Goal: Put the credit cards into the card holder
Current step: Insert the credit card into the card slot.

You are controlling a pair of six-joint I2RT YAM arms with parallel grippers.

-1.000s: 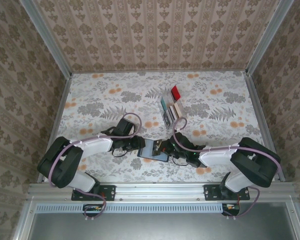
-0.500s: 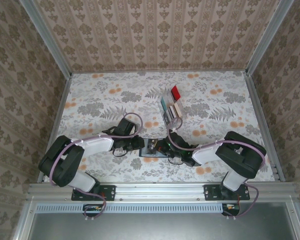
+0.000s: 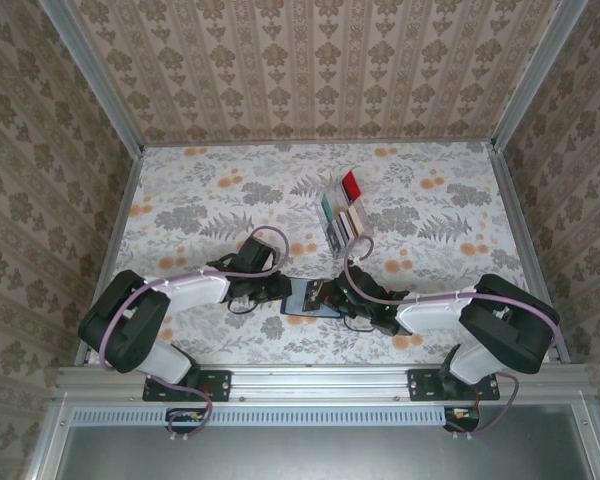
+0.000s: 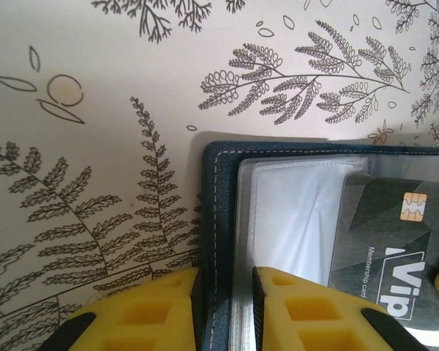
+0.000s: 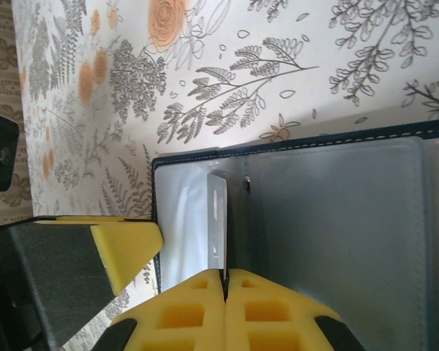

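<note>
Right now the navy blue folding card holder [image 3: 308, 300] lies open at the near middle of the floral-print surface [image 3: 200, 200], between both arms, and my left fingers [image 4: 267, 296] pinch its stitched outer edge from either side. My right fingers [image 5: 230, 292] are pressed together on a thin dark grey plastic card [image 4: 391, 234] with a gold chip, which sits over the holder's clear inner sleeve. Farther back, well apart, a clear plastic slotted rack [image 3: 342, 215] stands with red, teal and tan cards [image 3: 351, 185] upright in it.
</note>
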